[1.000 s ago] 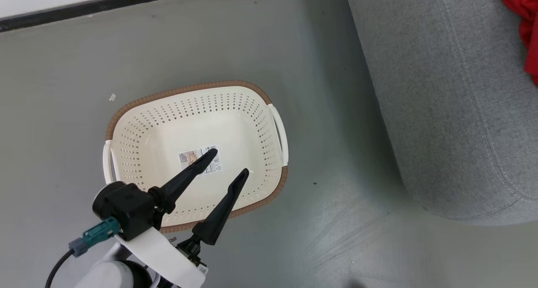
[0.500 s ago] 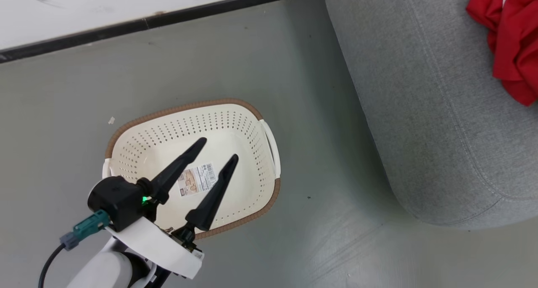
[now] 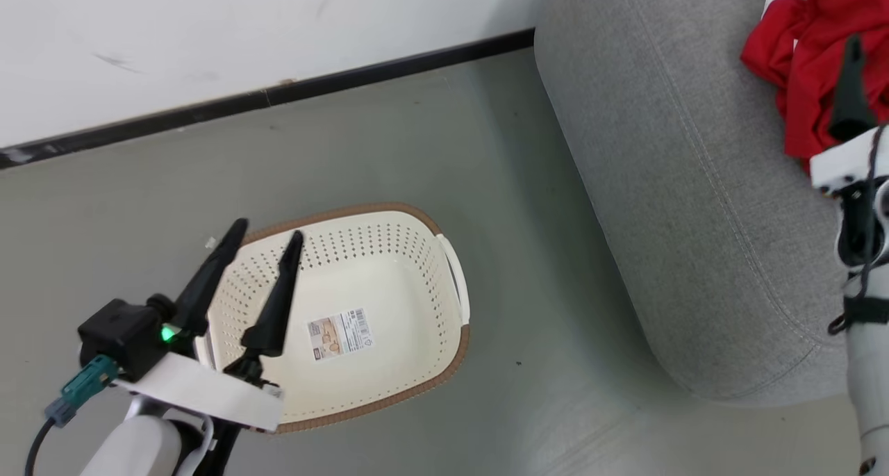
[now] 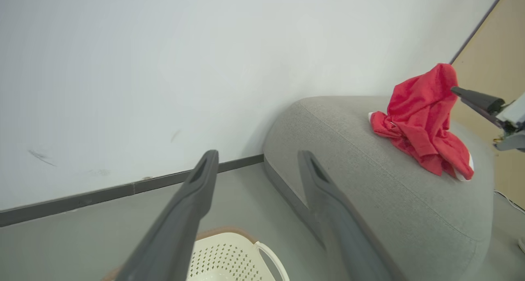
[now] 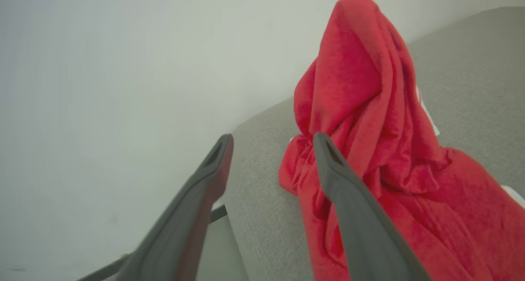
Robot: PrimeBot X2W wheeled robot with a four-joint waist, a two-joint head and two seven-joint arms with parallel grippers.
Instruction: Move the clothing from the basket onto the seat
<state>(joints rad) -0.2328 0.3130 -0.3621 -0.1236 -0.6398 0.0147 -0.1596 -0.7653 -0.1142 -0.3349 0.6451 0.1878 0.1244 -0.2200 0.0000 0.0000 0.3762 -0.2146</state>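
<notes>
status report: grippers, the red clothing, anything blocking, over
Left gripper open, empty, over the basket. Right gripper open, at the clothing. Clothing heaped on the seat; basket bare except its sticker. Nothing in the way.

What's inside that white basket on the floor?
A paper sticker lies on the basket's bare bottom; no clothes are in sight there. The left gripper, open, covers part of its left wall, so that strip is hidden. The red clothing lies on the seat.
</notes>
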